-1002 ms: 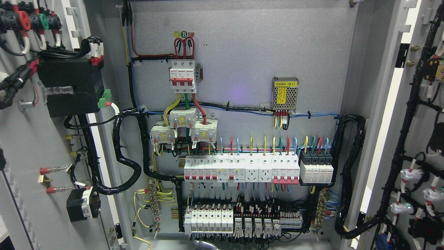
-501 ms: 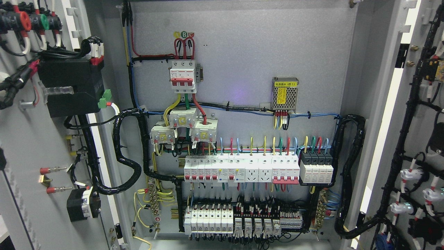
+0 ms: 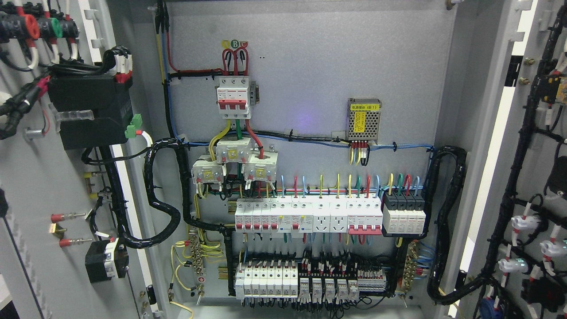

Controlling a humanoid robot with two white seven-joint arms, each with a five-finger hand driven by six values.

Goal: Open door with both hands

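1. Left door leaf (image 3: 40,186) swung wide at picture left, inner face with black module and cable loom turned toward camera
2. Right door leaf (image 3: 538,133) likewise swung wide at picture right, harness and white connectors showing on inner face
3. Cabinet interior (image 3: 310,88) fully exposed between the leaves: red-toggled main breaker (image 3: 233,97) above, breaker row (image 3: 310,215) below, yellow-labelled power supply (image 3: 364,118) to the right
4. Neither hand nor arm in view; open, closed or gripping cannot be told for left or right
5. Judged: opening essentially complete, both leaves clear of the frame
6. For finishing well: release each leaf only once at rest, draw arms back along the outer faces, clear of door-mounted looms and exposed terminals, no contact with breaker toggles
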